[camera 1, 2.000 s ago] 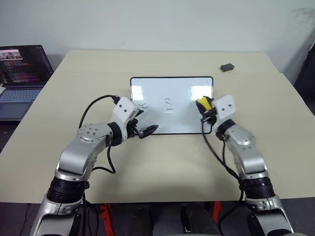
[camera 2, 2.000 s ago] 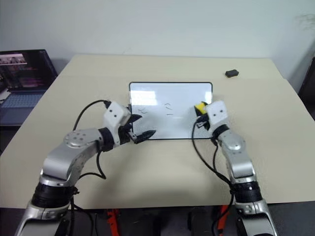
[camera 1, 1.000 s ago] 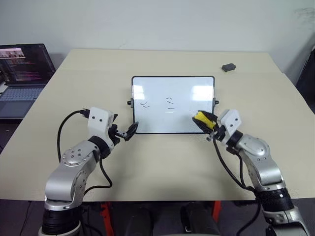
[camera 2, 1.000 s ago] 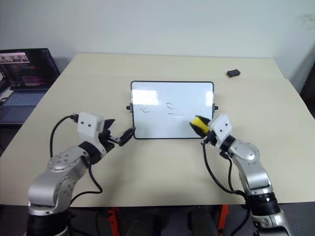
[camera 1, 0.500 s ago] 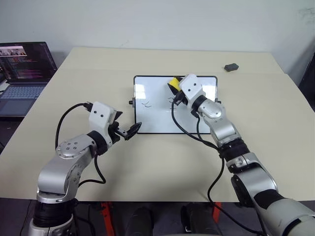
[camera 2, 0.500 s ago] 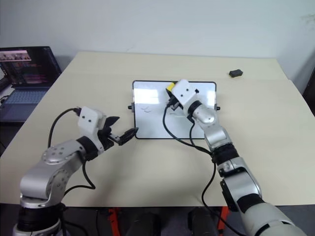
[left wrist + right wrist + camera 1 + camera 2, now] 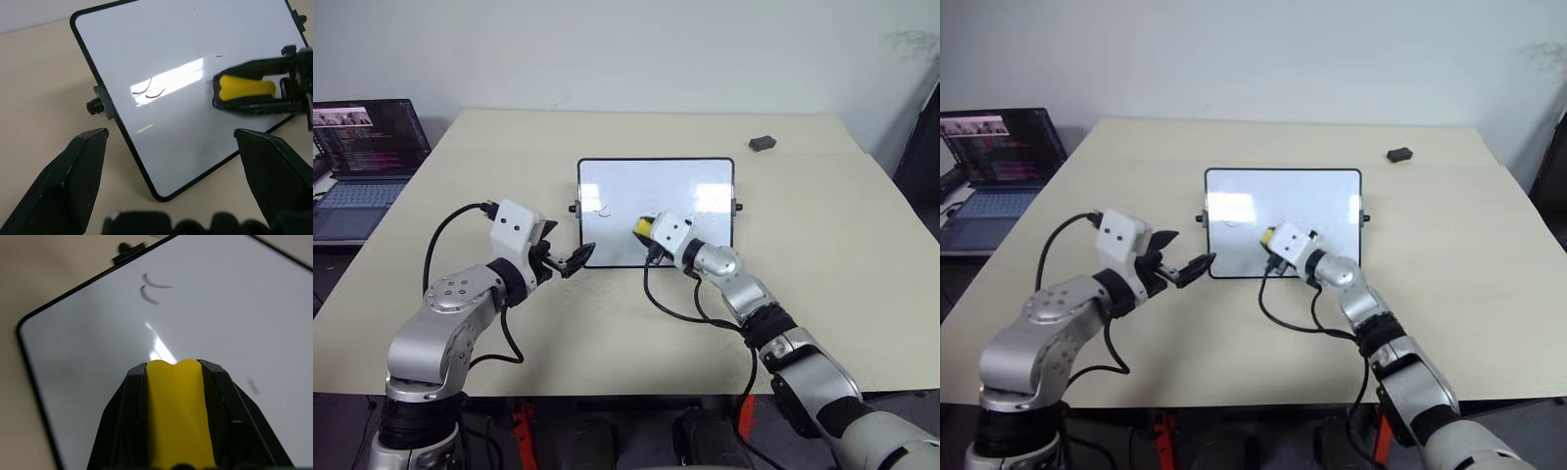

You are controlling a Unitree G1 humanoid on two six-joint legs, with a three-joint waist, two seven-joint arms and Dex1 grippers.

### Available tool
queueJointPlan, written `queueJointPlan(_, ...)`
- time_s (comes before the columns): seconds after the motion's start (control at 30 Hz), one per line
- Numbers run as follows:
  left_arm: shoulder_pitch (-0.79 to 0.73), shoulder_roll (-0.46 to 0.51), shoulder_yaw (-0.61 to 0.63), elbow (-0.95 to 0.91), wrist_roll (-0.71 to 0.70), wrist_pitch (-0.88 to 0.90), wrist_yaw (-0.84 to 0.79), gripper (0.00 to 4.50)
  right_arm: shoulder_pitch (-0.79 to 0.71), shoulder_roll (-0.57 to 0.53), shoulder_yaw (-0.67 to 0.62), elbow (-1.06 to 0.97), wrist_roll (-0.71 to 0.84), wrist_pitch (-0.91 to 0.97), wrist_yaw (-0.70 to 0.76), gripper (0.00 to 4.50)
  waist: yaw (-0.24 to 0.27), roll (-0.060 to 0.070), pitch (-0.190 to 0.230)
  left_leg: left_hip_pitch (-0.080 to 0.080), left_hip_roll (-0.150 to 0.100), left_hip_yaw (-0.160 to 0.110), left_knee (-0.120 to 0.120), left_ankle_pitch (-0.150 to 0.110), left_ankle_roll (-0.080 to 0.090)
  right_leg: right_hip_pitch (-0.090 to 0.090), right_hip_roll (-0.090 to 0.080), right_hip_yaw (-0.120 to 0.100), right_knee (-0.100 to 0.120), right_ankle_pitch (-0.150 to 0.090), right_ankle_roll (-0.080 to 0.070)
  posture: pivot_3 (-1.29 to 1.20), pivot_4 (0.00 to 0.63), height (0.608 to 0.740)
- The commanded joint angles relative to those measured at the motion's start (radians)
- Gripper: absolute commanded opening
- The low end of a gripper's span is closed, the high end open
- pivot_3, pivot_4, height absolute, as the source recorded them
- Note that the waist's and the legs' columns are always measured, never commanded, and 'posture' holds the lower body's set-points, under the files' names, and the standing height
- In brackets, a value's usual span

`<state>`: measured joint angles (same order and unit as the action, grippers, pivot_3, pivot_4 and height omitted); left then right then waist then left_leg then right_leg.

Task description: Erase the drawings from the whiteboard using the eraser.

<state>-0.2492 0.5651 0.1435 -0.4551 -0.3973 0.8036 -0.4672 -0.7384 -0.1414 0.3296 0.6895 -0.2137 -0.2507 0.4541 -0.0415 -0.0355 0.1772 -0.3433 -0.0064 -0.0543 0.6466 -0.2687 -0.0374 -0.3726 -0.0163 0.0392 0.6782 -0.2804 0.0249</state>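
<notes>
Clenched on the eraser (image 7: 645,226), right tool (image 7: 649,231) low over the near middle of the whiteboard (image 7: 656,176) — yellow block's long axis running along the tool, toward the board's left half. Remaining drawings (image 7: 149,91), two short curved strokes, up and left of the eraser, near the left edge and well apart from it; a faint dash close beside it too. Right arm reaching in across the surface (image 7: 822,225), nearly level, clearly nearer the marks. Left tool (image 7: 576,258) released, spread by the board's near left corner — hovering, clear of the board.
</notes>
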Motion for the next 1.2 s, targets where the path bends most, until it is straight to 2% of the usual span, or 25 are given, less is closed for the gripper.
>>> queueJointPlan(0.03,-0.027,0.014,0.002,-0.015,-0.002,-0.005,-0.002,4.5,-0.002,-0.02,-0.037,-0.034,0.013,-0.063,-0.02,1.14,0.0,0.0,0.0,0.0,0.0,0.0,0.0,0.0,0.0,0.0,0.0,0.0,0.0,0.0,0.0,0.0,0.15,0.74)
queueJointPlan(0.17,-0.025,0.017,0.001,-0.013,0.0,-0.007,-0.008,4.5,-0.06,-0.009,-0.123,-0.123,0.091,-0.159,-0.06,1.14,0.001,0.001,0.001,-0.009,0.0,0.0,-0.001,0.0,-0.001,-0.009,0.0,0.0,0.0,0.003,-0.005,0.0,0.15,0.74)
queueJointPlan(0.23,-0.022,0.018,0.0,-0.015,0.0,-0.007,-0.009,4.5,-0.094,-0.008,-0.164,-0.12,0.109,-0.174,-0.097,1.14,0.0,0.001,0.001,-0.022,0.0,0.0,0.0,0.0,-0.001,-0.022,0.0,0.0,0.002,0.004,-0.004,0.0,0.15,0.74)
queueJointPlan(0.43,-0.014,0.018,-0.001,-0.021,-0.003,-0.004,-0.01,4.5,-0.163,-0.036,-0.178,0.052,0.056,-0.171,-0.16,1.14,0.001,0.0,0.0,-0.037,0.001,0.0,-0.001,0.0,-0.002,-0.037,-0.001,-0.001,-0.001,0.004,-0.005,0.0,0.15,0.74)
queueJointPlan(0.63,-0.012,0.022,0.002,-0.021,-0.004,-0.006,-0.012,4.5,-0.08,-0.044,-0.096,0.078,0.001,-0.08,-0.078,1.14,-0.001,0.0,0.0,-0.037,-0.001,0.002,0.0,-0.001,-0.002,-0.036,-0.002,0.001,-0.001,0.004,-0.005,0.0,0.15,0.74)
queueJointPlan(0.83,-0.02,0.022,-0.002,-0.013,-0.003,-0.01,-0.012,4.5,0.023,-0.074,-0.016,-0.033,-0.051,0.012,0.011,1.14,-0.002,0.0,0.0,-0.026,0.0,0.001,-0.001,0.0,-0.001,-0.027,-0.001,0.0,0.002,0.005,-0.005,0.0,0.15,0.74)
queueJointPlan(0.93,-0.023,0.021,-0.005,-0.011,-0.003,-0.011,-0.013,4.5,0.053,-0.092,0.008,-0.084,-0.07,0.05,0.041,1.14,-0.003,0.0,0.0,-0.014,0.0,0.001,-0.001,0.0,-0.001,-0.014,-0.001,0.0,0.0,0.004,-0.005,0.0,0.15,0.74)
queueJointPlan(1.0,-0.022,0.023,-0.006,-0.011,-0.002,-0.011,-0.014,4.5,0.063,-0.114,0.029,-0.12,-0.095,0.047,0.057,1.14,-0.004,0.0,0.0,-0.013,0.0,0.001,0.0,0.0,-0.001,-0.013,0.0,0.0,0.0,0.004,-0.004,0.0,0.15,0.74)
queueJointPlan(1.1,-0.018,0.026,-0.006,-0.008,0.002,-0.014,-0.016,4.5,0.051,-0.11,-0.018,-0.182,-0.055,-0.018,0.012,1.14,-0.004,0.0,0.0,-0.013,0.0,0.001,0.0,0.0,-0.001,-0.013,0.0,0.0,0.0,0.004,-0.004,0.0,0.15,0.74)
queueJointPlan(1.2,-0.013,0.031,-0.008,-0.002,0.012,-0.019,-0.015,4.5,0.027,-0.073,-0.091,-0.246,0.06,-0.115,0.001,1.14,-0.003,0.0,0.001,-0.018,0.0,0.0,0.0,0.0,-0.001,-0.017,0.0,0.0,0.0,0.004,-0.005,0.0,0.15,0.74)
